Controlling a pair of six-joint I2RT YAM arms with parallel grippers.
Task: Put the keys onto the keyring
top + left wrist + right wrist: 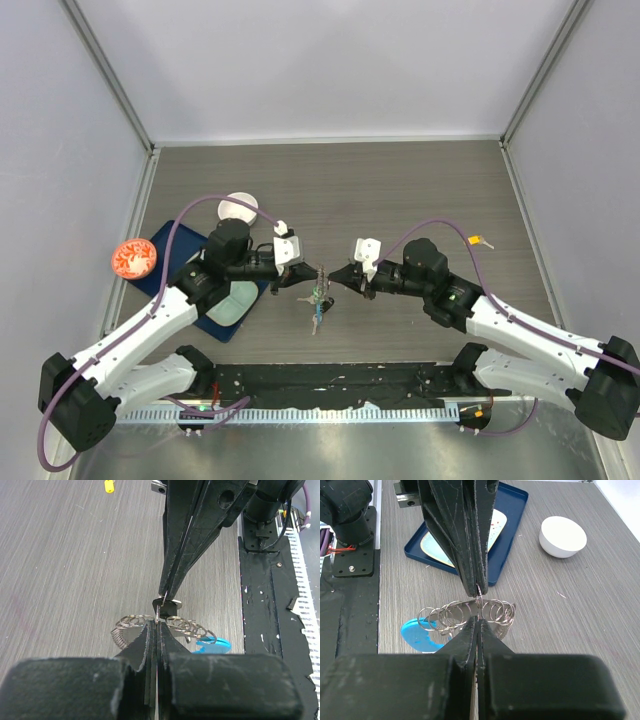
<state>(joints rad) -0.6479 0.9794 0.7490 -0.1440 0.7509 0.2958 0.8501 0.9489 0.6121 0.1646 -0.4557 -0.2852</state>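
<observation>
Dead centre of the top view, your two arms meet tip to tip above the table. The left gripper has its jaws closed on the wire of the keyring, which hangs between the tips with a silver key lowest. In the left wrist view, the right gripper comes down from the top of the frame, jaws shut, pinching the ring right above your own closed tips. You cannot tell whether the key with the black head is threaded on. At the left of the top view lie a blue tray, a white bowl above it and an orange dish.
</observation>
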